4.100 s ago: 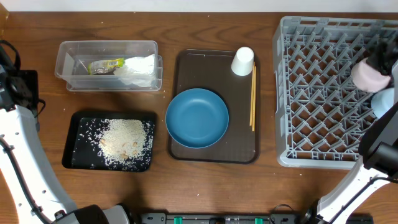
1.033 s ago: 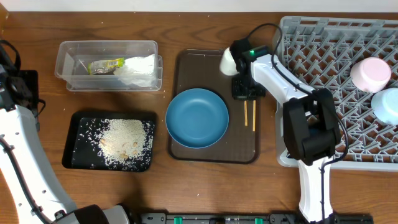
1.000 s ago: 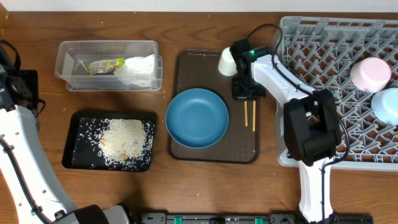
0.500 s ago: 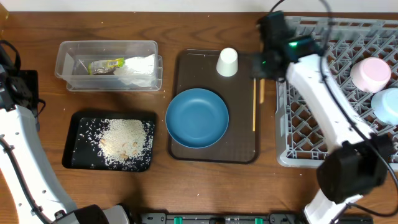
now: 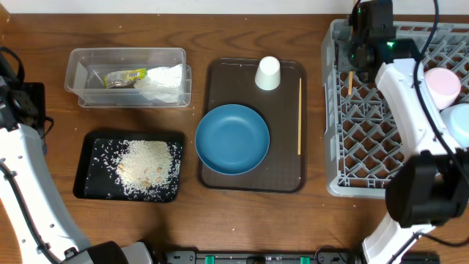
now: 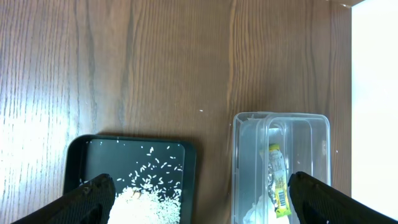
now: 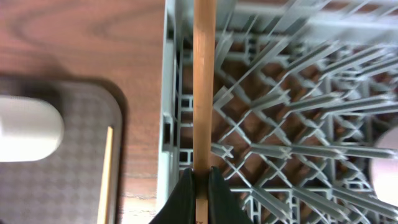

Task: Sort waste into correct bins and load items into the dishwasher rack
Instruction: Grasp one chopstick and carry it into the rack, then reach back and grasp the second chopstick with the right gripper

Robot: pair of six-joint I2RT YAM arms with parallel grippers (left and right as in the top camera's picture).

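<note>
Chopstick (image 7: 204,81) clamped in our right gripper (image 7: 199,178) hangs over the rack (image 5: 333,110); we owe it the second chopstick (image 5: 299,117), cup (image 5: 268,73) and blue bowl (image 5: 232,139); left gripper (image 6: 202,183) fingers apart

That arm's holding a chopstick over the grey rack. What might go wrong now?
The chopstick is thin and the rack is an open grid, so it could drop straight through once released. The right gripper seems to pinch it only near the middle, so it might swing or slip.
</note>
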